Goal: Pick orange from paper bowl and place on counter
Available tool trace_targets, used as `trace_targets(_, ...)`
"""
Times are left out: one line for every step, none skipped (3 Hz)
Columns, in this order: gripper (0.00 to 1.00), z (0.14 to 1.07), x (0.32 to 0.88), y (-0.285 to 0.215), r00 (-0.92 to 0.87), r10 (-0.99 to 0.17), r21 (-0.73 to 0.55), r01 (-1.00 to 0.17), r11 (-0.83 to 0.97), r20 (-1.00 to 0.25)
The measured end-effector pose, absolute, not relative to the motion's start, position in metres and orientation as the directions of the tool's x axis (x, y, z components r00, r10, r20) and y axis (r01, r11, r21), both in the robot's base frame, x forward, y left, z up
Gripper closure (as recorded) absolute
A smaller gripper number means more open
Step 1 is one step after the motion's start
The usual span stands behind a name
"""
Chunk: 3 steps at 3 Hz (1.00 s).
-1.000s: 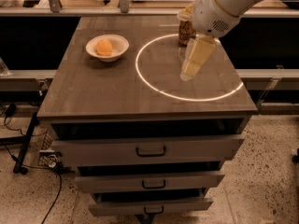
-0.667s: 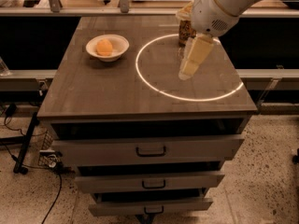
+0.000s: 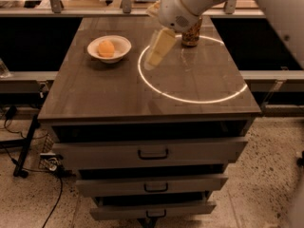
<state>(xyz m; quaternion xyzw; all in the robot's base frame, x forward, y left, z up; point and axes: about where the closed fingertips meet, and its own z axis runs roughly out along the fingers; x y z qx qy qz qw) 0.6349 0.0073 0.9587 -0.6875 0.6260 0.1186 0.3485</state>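
The orange (image 3: 106, 48) lies inside the white paper bowl (image 3: 120, 44) at the back left of the counter (image 3: 109, 94). My gripper (image 3: 154, 61) hangs above the counter just right of the bowl, at the left edge of the glowing white circle (image 3: 190, 99). Its cream fingers point down and to the left, toward the bowl, and nothing shows between them. The gripper is apart from the bowl and the orange.
A brownish-gold drink can (image 3: 191, 33) stands at the back of the counter, partly behind my arm (image 3: 190, 4). The counter tops a cabinet with three drawers (image 3: 152, 152). A black stand and cables (image 3: 23, 146) sit on the floor at the left.
My gripper has moved left across the circle, from its middle to its left edge, closer to the bowl. The orange and bowl have not moved.
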Motion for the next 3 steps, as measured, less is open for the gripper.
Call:
trace_targets(0.00,0.960,0.680,0.074,0.151,-0.711,-0.275,-0.959,0.062,-0.687)
trace_targets(0.00,0.962,0.709,0.112,0.069,-0.653,-0.202,-0.971,0.130,-0.754)
trace_targets(0.00,0.962,0.712,0.113,0.064,-0.646,-0.201,-0.970,0.140,-0.760)
